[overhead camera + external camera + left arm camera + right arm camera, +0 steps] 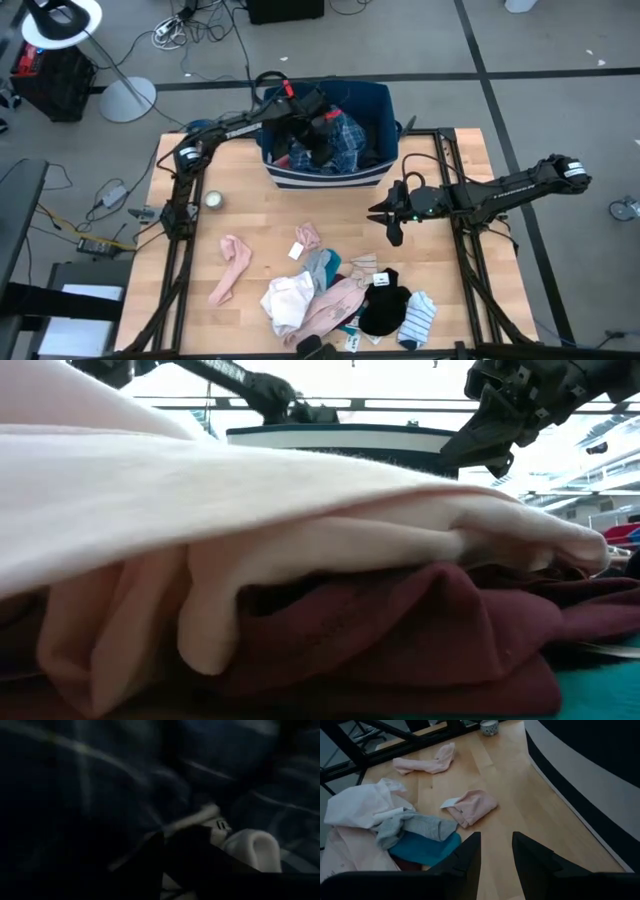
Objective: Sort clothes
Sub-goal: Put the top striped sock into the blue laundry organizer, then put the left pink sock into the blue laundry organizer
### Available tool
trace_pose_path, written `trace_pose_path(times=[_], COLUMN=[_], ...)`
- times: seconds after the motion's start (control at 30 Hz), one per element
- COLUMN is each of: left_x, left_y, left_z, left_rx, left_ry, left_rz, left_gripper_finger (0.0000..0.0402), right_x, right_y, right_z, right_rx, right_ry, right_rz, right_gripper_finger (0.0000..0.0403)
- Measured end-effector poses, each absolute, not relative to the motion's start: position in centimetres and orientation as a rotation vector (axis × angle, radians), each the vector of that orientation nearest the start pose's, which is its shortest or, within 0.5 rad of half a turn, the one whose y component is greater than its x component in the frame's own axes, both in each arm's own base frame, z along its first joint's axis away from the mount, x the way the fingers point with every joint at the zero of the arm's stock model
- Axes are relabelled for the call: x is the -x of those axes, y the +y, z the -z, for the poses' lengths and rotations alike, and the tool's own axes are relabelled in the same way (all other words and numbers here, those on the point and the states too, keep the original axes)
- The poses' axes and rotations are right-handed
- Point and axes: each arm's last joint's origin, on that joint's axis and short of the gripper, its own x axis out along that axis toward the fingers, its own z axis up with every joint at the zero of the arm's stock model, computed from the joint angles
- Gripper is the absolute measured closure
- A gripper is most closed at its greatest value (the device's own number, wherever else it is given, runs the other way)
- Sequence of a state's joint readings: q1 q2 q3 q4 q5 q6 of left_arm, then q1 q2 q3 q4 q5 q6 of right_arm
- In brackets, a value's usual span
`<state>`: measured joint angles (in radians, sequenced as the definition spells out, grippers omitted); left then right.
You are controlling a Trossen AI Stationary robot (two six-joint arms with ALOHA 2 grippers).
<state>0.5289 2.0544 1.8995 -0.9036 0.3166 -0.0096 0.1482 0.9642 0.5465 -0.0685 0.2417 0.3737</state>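
left gripper [322,150] jaws: cannot tell how they stand; they sit down inside the dark blue bin [372,100], among the garments there. right gripper [392,228] jaws: parted by a narrow gap, nothing between them.

high view: left arm reaches from the desk's far-left corner into the bin, where blue plaid cloth [345,135] lies. right arm comes in from the right side, its gripper hanging over bare desk [250,215] between bin and heap. clothes still to sort lie along the near edge: long pink piece [231,267], small pink sock [307,238], white garment [288,298], black piece [384,308], striped sock [417,320]. small round jar [212,200] near the left arm's base.

low view: lens nearly covered by pale cloth [250,500] over maroon cloth [400,630]; bin rim and both arms show beyond.

left wrist view: dark; only plaid folds and a white scrap [252,847] close up.

right wrist view: fingertips [470,850] apart, above wood, pointed toward the small pink sock and the grey and teal pieces [417,837].

judgement: step looks like a pick out of the bin. do it well by closing the jaws on one garment and lifting straight up so no cloth snags; right arm should wait clear of the rim.
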Motion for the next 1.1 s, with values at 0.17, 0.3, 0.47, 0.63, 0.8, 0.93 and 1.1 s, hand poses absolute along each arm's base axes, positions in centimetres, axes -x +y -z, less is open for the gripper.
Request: trace_pose_path(times=[0.17,0.3,0.47,0.63,0.8,0.93,1.1], left_x=[-36.5,-33.5,-29.3,-25.3,-21.0,-17.8,-15.6], left_y=[19.2,16.9,12.7,7.5,3.0,0.3,-2.1], left_z=[-34.1,-38.6,-42.4,-42.1,-39.5,-36.8,-32.9], left_rx=[0.283,0.207,0.141,0.089,0.136,0.265,0.413], left_ry=[0.858,0.801,0.726,0.714,0.669,0.658,0.747], left_rz=[-0.268,-0.314,-0.36,-0.414,-0.46,-0.439,-0.417], left_gripper_finger=[0.0313,0.0314,0.0314,0.0314,0.0314,0.0314,0.0314], right_x=[-20.1,-20.1,-20.0,-20.0,-20.0,-20.0,-20.0], right_y=[2.3,2.3,2.4,2.5,2.5,2.5,2.5], right_z=[-23.1,-23.0,-23.0,-22.9,-22.9,-23.0,-23.0], right_rx=[-0.273,-0.274,-0.287,-0.29,-0.295,-0.295,-0.296], right_ry=[0.457,0.463,0.471,0.472,0.472,0.472,0.471], right_rz=[0.179,0.172,0.172,0.172,0.173,0.173,0.173], right_gripper_finger=[0.0289,0.0289,0.0289,0.0289,0.0289,0.0289,0.0289])
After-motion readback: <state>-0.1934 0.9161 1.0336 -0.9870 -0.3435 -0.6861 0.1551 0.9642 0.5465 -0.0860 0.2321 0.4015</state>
